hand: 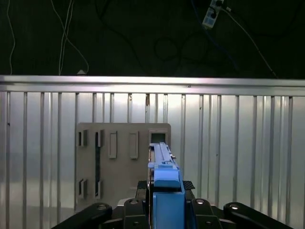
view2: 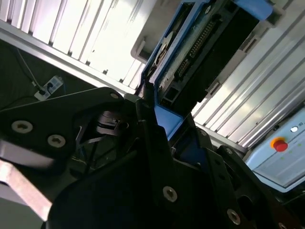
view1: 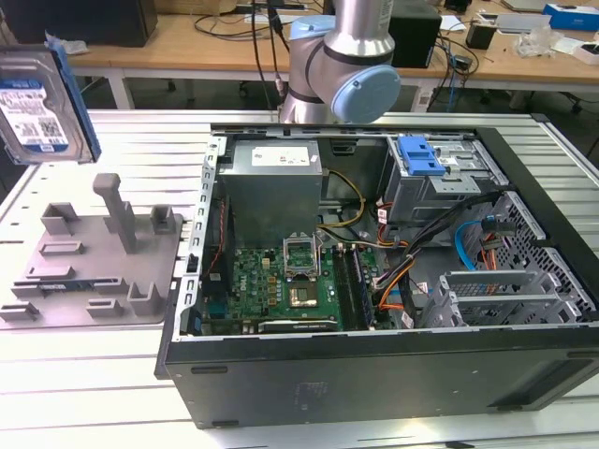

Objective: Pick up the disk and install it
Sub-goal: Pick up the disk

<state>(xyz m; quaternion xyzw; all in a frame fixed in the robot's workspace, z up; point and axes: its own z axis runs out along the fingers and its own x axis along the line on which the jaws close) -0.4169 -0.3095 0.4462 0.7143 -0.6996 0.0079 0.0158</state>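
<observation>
The exterior view looks down on the grey fixture (view1: 89, 257) and the computer case (view1: 374, 271) beside it. The first wrist view faces straight down on that same fixture from well above; the second wrist view hugs the disk (view2: 200, 43).

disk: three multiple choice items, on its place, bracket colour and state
1. The disk is A. above the grey fixture, at the exterior view's left of the computer case B. inside the case C. under the fixture
2. Its bracket is A. red B. blue C. green
3. The disk is A. seated in the fixture B. loose in the case C. clamped in the hand
1 A: it hangs over the fixture in the exterior view. 2 B: blue in both wrist views. 3 C: the hand grips it in the first wrist view.
</observation>
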